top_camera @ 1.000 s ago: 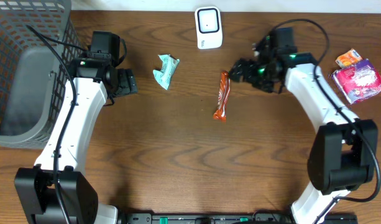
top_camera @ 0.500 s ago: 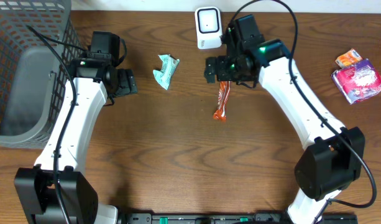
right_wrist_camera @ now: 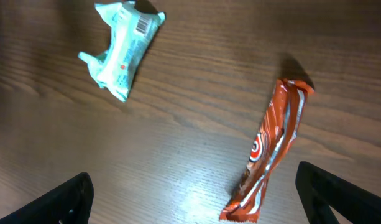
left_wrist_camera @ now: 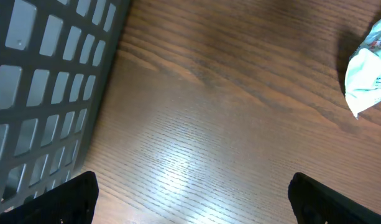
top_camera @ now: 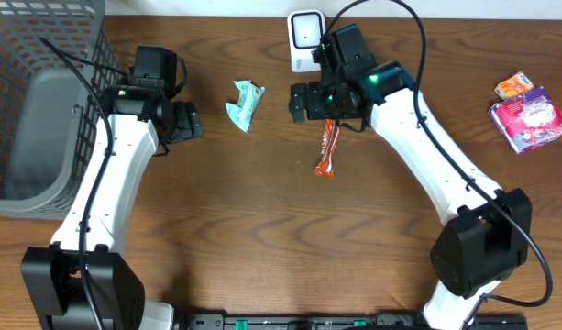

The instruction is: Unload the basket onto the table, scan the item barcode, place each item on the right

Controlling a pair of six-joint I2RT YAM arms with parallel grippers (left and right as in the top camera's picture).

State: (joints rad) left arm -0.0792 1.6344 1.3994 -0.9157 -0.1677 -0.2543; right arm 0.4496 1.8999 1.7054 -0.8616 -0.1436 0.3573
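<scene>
While left end effector (left_wrist_camera: 190,200) and right end effector (right_wrist_camera: 193,186) gape | brown wood table (top_camera: 262,238) | grey basket (top_camera: 33,101)

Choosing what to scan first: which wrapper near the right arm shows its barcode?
The teal wrapper: a barcode shows near one end. The orange bar beside it shows none on its upward face.

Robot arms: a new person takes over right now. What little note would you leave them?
Left gripper: open, empty, beside the grey basket.
Right gripper: open, empty, hovering between the teal packet and the orange bar, below the white scanner.
Both items lie on the table; the packet's barcode faces up.
Done: nothing held, nothing at the scanner.
Left: grasp an item and show its barcode to the scanner.
</scene>
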